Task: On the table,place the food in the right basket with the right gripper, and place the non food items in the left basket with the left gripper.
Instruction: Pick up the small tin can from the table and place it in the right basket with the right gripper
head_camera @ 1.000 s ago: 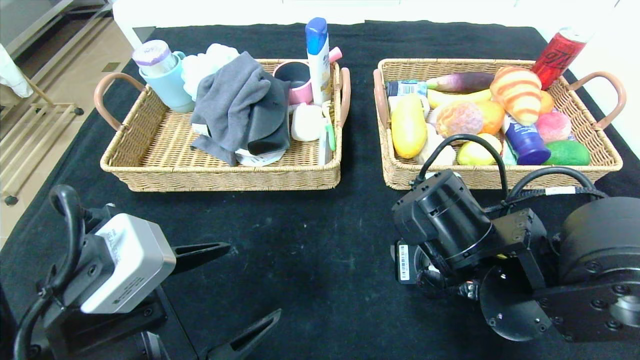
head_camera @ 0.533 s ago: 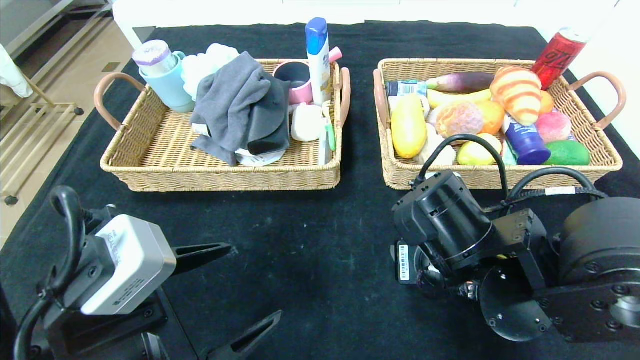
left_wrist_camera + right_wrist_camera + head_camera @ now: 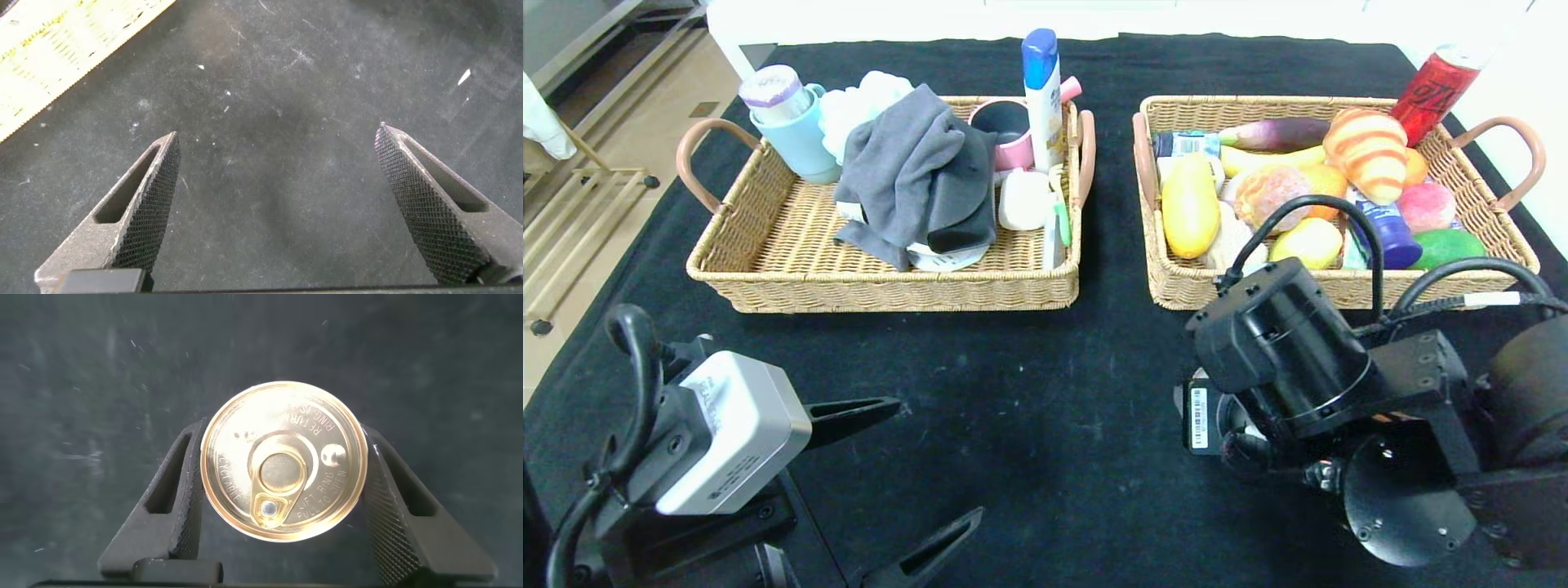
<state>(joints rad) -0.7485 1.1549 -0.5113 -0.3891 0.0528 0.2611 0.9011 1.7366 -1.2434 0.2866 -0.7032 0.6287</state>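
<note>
Between your right gripper's (image 3: pixel 282 494) fingers (image 3: pixel 184 518) sits a can (image 3: pixel 282 472), clamped at 9 and 3 o'clock on its wall, near the table's front. Rigid, smooth metal, likely heavy: grip squarely mid-height. Your left gripper (image 3: pixel 278 204) hovers spread wide, empty.

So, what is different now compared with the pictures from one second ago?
The right gripper, shut on the can, has shifted with its arm toward the robot's right and a little up in the head view. The left gripper stayed open and parked low on the left. Both baskets, left and right, kept their contents unchanged.
</note>
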